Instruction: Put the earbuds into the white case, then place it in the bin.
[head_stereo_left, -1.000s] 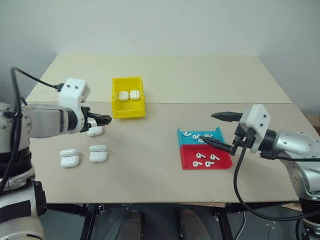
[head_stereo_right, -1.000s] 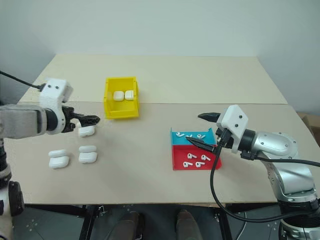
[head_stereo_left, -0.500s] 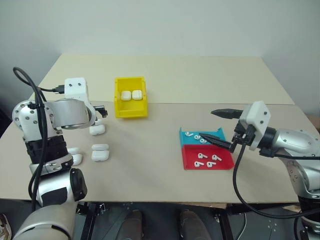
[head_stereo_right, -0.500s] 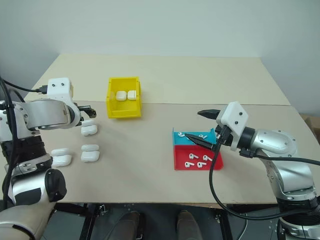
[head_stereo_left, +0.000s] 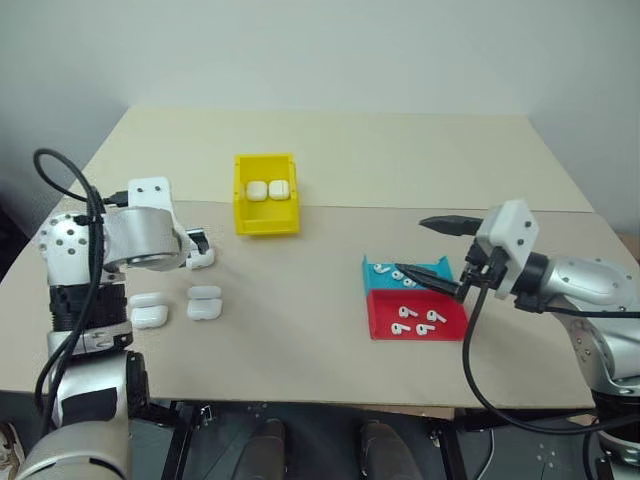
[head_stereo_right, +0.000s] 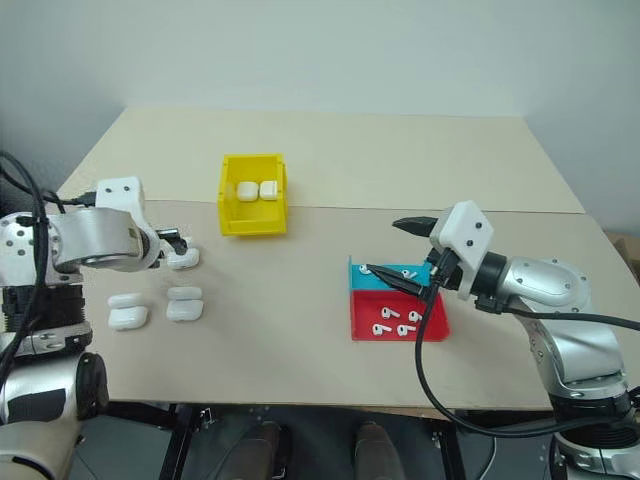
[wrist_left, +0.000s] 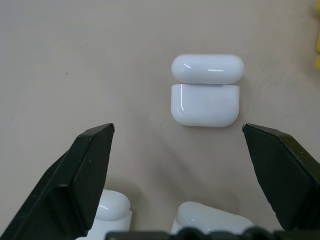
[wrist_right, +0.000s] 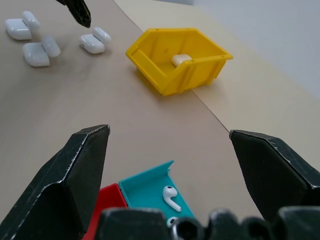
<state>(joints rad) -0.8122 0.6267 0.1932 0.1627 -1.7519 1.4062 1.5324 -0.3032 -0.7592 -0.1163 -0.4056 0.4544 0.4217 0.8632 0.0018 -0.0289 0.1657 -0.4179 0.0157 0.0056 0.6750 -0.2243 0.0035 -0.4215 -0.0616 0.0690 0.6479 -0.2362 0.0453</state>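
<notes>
On the left of the beige table (head_stereo_left: 320, 300), the left gripper (head_stereo_left: 200, 243) hangs with jaws spread over an open white case (wrist_left: 205, 90), likely lining up a grasp. The right gripper (head_stereo_left: 435, 252), also spread, waits above the earbuds (head_stereo_left: 415, 320) in the blue-and-red tray (head_stereo_left: 378, 318). The yellow bin (head_stereo_left: 266, 220) sits farther back, well short of the plain pale wall (head_stereo_left: 320, 50).

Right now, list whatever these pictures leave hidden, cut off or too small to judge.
- Left gripper: head views, own wrist hides its tips.
- Cases beside it: partly behind that arm; two cut off by the left wrist view's edge.
- Earbuds: too small to count surely; the right gripper covers some.
- Bin: right wrist view, wall hides most contents.
</notes>
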